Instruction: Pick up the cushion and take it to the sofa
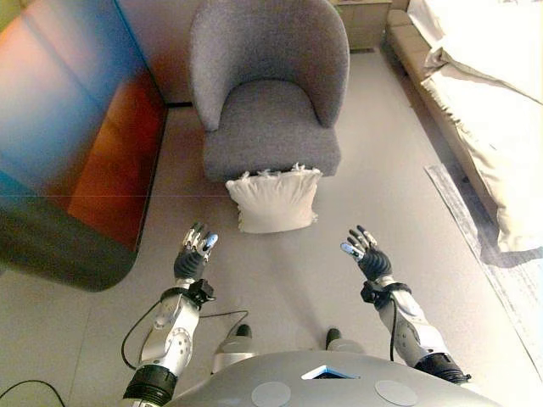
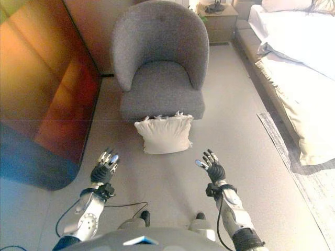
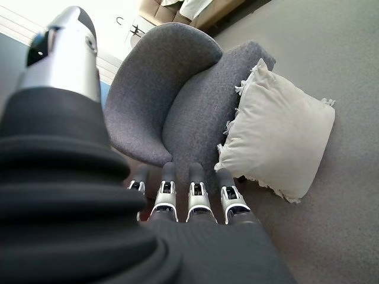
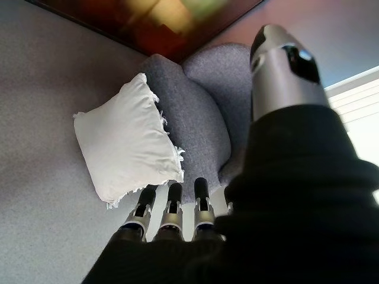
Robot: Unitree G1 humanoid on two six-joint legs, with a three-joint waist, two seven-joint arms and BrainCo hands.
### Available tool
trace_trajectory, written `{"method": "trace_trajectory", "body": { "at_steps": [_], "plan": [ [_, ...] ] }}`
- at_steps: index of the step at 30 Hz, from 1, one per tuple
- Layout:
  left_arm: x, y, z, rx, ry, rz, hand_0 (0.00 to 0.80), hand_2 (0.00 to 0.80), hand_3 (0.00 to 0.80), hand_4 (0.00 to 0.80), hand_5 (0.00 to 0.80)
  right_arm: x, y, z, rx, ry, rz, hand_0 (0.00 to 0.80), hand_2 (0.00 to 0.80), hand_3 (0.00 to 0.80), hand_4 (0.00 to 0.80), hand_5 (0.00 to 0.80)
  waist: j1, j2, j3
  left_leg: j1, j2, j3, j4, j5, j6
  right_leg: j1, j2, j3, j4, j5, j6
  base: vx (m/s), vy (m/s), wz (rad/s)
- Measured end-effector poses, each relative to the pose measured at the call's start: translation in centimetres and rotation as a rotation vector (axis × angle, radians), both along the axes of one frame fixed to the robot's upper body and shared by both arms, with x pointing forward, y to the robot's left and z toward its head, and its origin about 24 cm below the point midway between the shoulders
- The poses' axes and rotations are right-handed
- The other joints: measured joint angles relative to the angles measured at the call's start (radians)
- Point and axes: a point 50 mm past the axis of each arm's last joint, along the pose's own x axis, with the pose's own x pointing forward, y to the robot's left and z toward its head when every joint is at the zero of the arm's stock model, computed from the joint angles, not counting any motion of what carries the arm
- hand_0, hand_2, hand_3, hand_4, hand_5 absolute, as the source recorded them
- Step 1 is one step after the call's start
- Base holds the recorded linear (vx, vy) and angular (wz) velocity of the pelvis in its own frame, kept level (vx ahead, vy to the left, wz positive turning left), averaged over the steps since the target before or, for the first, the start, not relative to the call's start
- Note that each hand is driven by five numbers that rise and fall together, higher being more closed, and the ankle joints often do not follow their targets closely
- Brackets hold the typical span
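A cream cushion (image 1: 275,200) with a fringed top edge stands on the floor, leaning against the front of a grey armchair (image 1: 270,93). It also shows in the left wrist view as the cushion (image 3: 278,137) and in the right wrist view as the cushion (image 4: 125,145). My left hand (image 1: 194,251) is raised to the cushion's lower left, fingers straight, holding nothing. My right hand (image 1: 365,251) is raised to the cushion's lower right, also open and empty. Both hands are apart from the cushion.
A bed (image 1: 488,93) with pale bedding runs along the right, with a rug (image 1: 501,254) beside it. A dark glossy cabinet (image 1: 72,136) stands on the left. A small bedside table (image 2: 215,21) sits behind the armchair.
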Motion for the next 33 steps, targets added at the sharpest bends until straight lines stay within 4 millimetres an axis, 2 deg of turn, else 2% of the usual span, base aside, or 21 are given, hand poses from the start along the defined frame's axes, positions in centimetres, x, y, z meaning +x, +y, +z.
{"method": "trace_trajectory", "body": {
  "at_steps": [16, 25, 30, 33],
  "plan": [
    [0.1, 0.1, 0.1, 0.015, -0.006, 0.013, 0.0, 0.0, 0.0, 0.0, 0.0, 0.0, 0.4, -0.1, 0.013, 0.001, -0.009, 0.0, 0.0, 0.0, 0.0, 0.0, 0.0, -0.005, 0.017, 0.024, 0.0, 0.002, -0.022, 0.005, -0.004, 0.014, 0.0, 0.0, 0.001, -0.002, 0.001, 0.002, 0.002, 0.0],
    [-0.1, 0.3, -0.1, 0.103, 0.024, 0.023, 0.0, 0.0, 0.0, 0.0, 0.0, 0.0, 0.3, -0.1, -0.046, 0.003, -0.005, 0.0, 0.0, 0.0, 0.0, 0.0, 0.0, -0.012, 0.023, 0.029, 0.0, 0.003, -0.023, 0.003, -0.001, 0.016, 0.0, 0.0, 0.0, -0.002, 0.002, 0.005, -0.001, 0.0],
    [0.6, -0.5, 0.3, -0.018, 0.001, -0.039, 0.0, 0.0, 0.0, 0.0, 0.0, 1.2, 0.4, 1.2, -0.121, -0.058, 0.041, 0.0, 0.0, 0.0, 0.0, 0.0, 0.0, -0.012, 0.023, 0.034, 0.0, 0.004, -0.023, 0.004, -0.002, 0.021, 0.0, 0.001, 0.0, -0.002, 0.002, 0.035, 0.0, -0.01],
    [2.0, -1.9, 1.3, -0.161, -0.063, -0.092, 0.0, 0.0, 0.0, 0.0, 0.0, 2.4, 1.7, 2.2, -0.021, -0.11, 0.065, 0.0, 0.0, 0.0, 0.0, 0.0, 0.0, -0.012, 0.023, 0.038, 0.0, 0.004, -0.023, 0.006, -0.005, 0.025, 0.0, 0.001, 0.0, -0.001, 0.002, 0.023, 0.005, 0.0]
  ]
}}
